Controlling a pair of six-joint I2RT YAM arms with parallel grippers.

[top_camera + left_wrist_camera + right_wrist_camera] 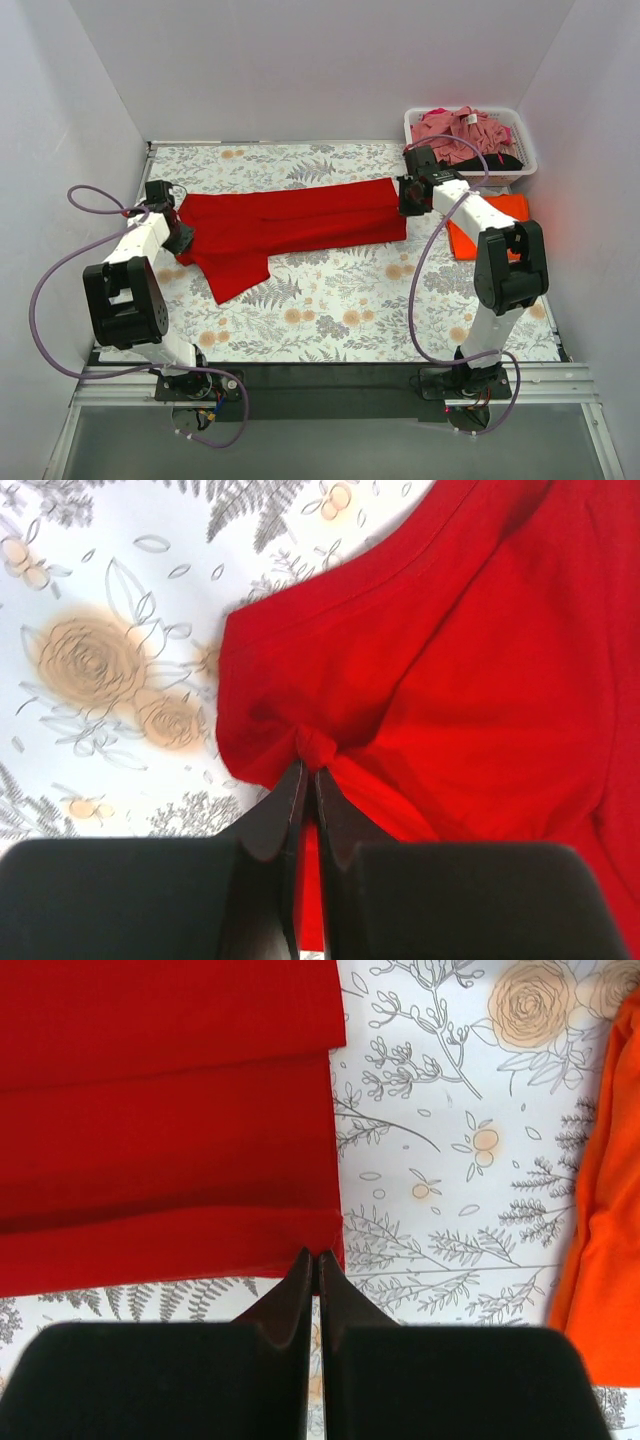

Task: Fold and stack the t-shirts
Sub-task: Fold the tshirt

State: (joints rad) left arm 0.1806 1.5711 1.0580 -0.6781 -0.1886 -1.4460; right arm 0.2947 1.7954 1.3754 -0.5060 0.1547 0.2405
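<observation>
A bright red t-shirt [290, 225] lies stretched across the floral cloth, folded lengthwise, with one sleeve pointing toward the near edge. My left gripper [178, 235] is at its left end, shut on a small bunched pinch of red cloth [318, 745]; the tips [310, 767] meet there. My right gripper [405, 195] is at the shirt's right end, and its tips [316, 1256] are shut on the near corner of the red hem [325, 1245]. An orange t-shirt [497, 212] lies flat to the right, partly under the right arm, and it shows at the right edge of the right wrist view [605, 1230].
A white lattice basket [520, 130] stands at the back right corner, holding a dusty pink tee [460, 128] and a black one [497, 160]. White walls enclose the floral table cloth [330, 310] on three sides. Purple cables loop beside both arms.
</observation>
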